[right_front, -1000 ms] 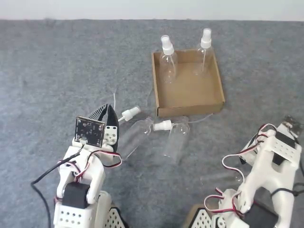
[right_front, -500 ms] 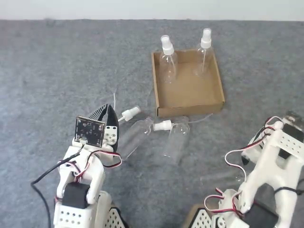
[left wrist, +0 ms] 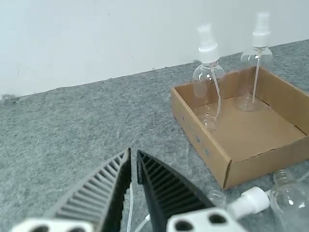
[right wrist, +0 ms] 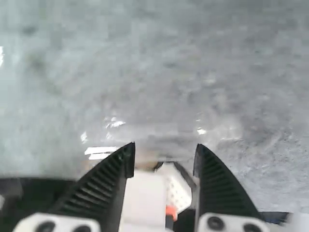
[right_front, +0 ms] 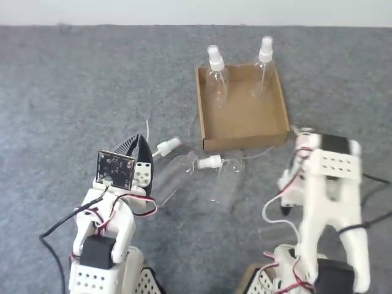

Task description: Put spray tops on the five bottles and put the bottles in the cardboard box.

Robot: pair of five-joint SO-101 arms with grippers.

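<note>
My left claw (left wrist: 133, 153) is pinched closed on nothing, raised over the carpet (right_front: 73, 92), near two lying bottles (right_front: 176, 170) just in front of the cardboard box (right_front: 245, 125). My right claw (right wrist: 164, 147) hangs spread apart and empty. Two capped bottles (right_front: 215, 79) stand upright along the box's far wall.

The right arm (right_front: 327, 177) has swung inward from the far right, close to the near corner of the cardboard box (right_front: 245, 119).

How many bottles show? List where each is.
4. A left bottle and a right bottle stand upright in the cardboard box. Two lie on the carpet before it: third bottle leftward, fourth bottle rightward. A fifth may be hidden.
</note>
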